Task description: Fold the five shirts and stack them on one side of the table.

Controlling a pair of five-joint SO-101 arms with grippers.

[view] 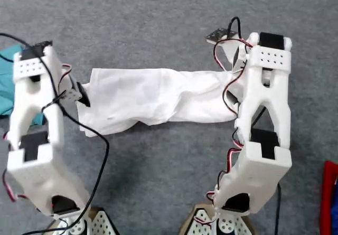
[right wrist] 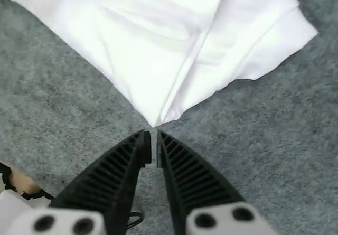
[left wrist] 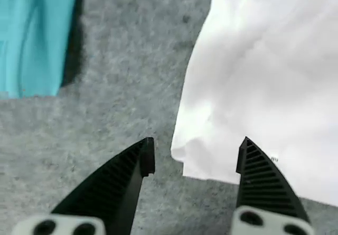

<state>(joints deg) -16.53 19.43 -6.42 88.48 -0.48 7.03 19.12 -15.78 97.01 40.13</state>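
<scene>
You're mid-fold on the white shirt (view: 153, 100). It lies across the middle of the table (view: 158, 166) as a long, rumpled band running from one arm to the other, already narrowed lengthwise by the look of it. I'd say the end-to-end fold isn't done yet.

Left gripper (left wrist: 198, 142): fingers wide, nothing held. The shirt's near corner sits btwn them; one finger overlaps the hem, the other is over bare table. Can't tell if the tips touch the cloth.

Right gripper (right wrist: 153, 134): fingers nearly pressed together, holding the shirt. The pointed corner at that end of the shirt is caught between the tips.

Next move, as I read it: you need both ends pinched. Left only has to drop and close. Right already has its end and only has to stay shut and wait.

Teal shirt (view: 8, 87) lies at the table edge beside the left arm, prob. the stack side. Something red (view: 330, 193) is at the opposite edge.
</scene>
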